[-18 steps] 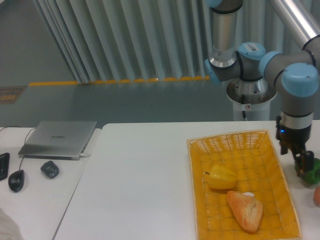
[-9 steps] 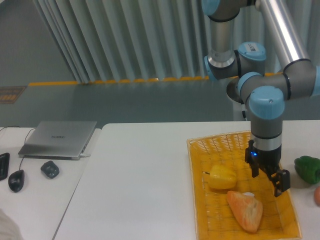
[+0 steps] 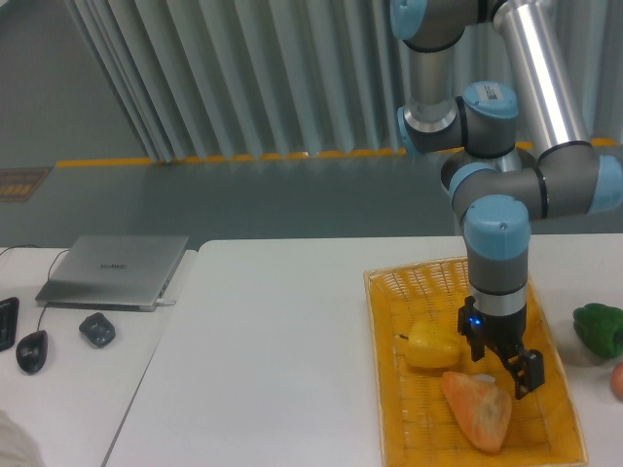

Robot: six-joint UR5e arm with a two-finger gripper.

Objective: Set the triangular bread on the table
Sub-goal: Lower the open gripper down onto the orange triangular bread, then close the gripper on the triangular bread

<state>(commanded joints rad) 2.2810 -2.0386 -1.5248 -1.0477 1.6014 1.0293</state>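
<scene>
- My gripper (image 3: 504,372): fingers spread, grasping nothing, just above the bread (image 3: 478,410).
- Bread: in the basket (image 3: 389,399), beside the pepper (image 3: 432,344), near the table's (image 3: 273,350) right edge.

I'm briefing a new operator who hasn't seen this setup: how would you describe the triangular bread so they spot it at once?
Find the yellow wicker basket on the right of the white table. The triangular bread lies in its near half, just below the gripper. It is an orange-brown crusty wedge, unlike the smooth yellow pepper behind it.
</scene>
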